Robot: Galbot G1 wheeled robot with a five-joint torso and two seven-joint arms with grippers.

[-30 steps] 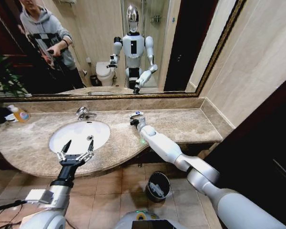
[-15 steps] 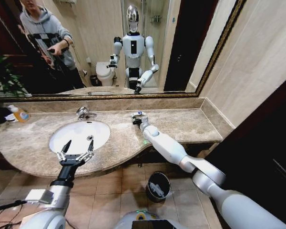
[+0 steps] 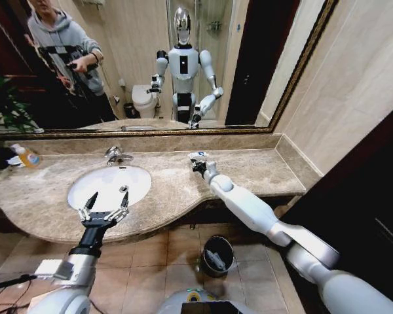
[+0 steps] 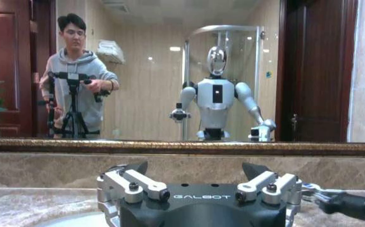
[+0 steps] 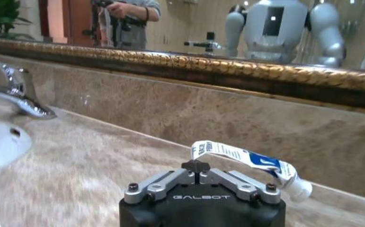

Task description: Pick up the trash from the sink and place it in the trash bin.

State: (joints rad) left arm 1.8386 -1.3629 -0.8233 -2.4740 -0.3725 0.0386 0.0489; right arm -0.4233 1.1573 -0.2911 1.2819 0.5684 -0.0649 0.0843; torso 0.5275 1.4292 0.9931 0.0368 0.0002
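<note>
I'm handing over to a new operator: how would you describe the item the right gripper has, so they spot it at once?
Start at the beige marble countertop and go to the stretch right of the white oval sink, near the mirror wall. There the right gripper is shut on a white-blue tube: flat, crimped at one end, white cap at the other.

Bathroom: white oval sink [image 3: 85,190] with chrome faucet [image 3: 115,155] in beige marble bench [image 3: 249,171], gold-framed wall mirror [image 3: 150,65] reflecting toilet [image 3: 143,99], tiled floor [image 3: 157,252].
</note>
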